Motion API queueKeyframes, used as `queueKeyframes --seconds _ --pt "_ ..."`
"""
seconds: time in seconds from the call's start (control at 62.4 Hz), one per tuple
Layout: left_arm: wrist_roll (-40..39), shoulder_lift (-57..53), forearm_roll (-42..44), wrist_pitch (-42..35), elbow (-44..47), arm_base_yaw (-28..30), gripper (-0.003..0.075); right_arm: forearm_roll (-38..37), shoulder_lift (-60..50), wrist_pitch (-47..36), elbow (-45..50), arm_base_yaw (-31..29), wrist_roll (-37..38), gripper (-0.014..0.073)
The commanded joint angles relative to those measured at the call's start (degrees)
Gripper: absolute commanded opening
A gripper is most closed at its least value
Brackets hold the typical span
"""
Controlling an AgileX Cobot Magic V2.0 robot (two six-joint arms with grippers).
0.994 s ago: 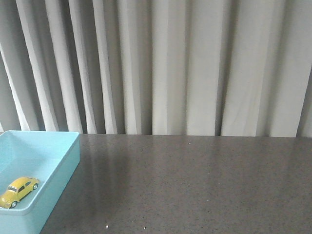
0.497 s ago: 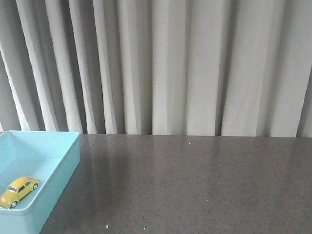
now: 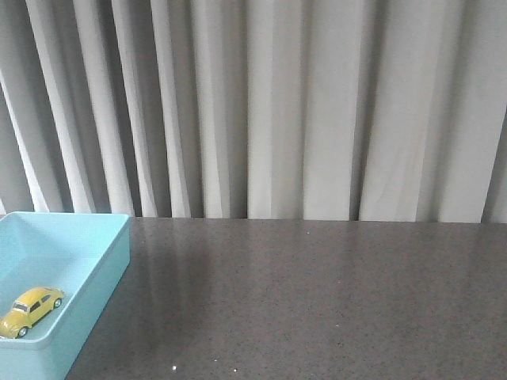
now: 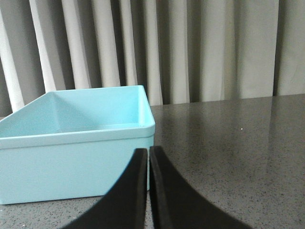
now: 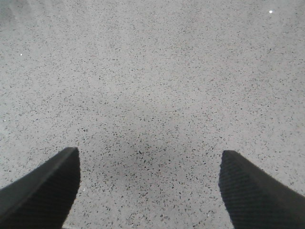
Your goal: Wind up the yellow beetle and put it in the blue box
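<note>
The yellow beetle sits inside the blue box at the front left of the table, near the box's front wall. In the left wrist view the blue box stands just beyond my left gripper, whose jaws are shut and empty; the beetle is hidden behind the box wall there. My right gripper is open and empty over bare speckled tabletop. Neither gripper shows in the front view.
A grey speckled table stretches to the right of the box. Pale pleated curtains hang behind the table's far edge.
</note>
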Motion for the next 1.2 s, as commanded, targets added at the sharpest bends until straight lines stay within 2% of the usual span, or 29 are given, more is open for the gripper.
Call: queueKeyframes --seconds 0.0,0.913,1.026,1.186 --pt "-0.5 -1.1 -0.6 -4.2 -0.4 -0.4 -0.0006 -0.2 -0.1 -3.4 -1.4 -0.2 -0.3 0.0578" --pt "-0.5 -1.1 0.0 -3.6 -0.4 -0.4 -0.0005 -0.2 -0.2 -3.4 -1.3 -0.2 -0.3 0.0578" --pt "-0.5 -1.1 0.0 -3.6 -0.4 -0.4 -0.0005 -0.8 -3.9 -6.3 1.3 -1.0 -0.3 0.0578" --pt "-0.5 -1.1 0.0 -3.6 -0.4 -0.4 -0.0005 -0.8 -11.6 -14.5 8.7 -6.2 -0.3 0.0578"
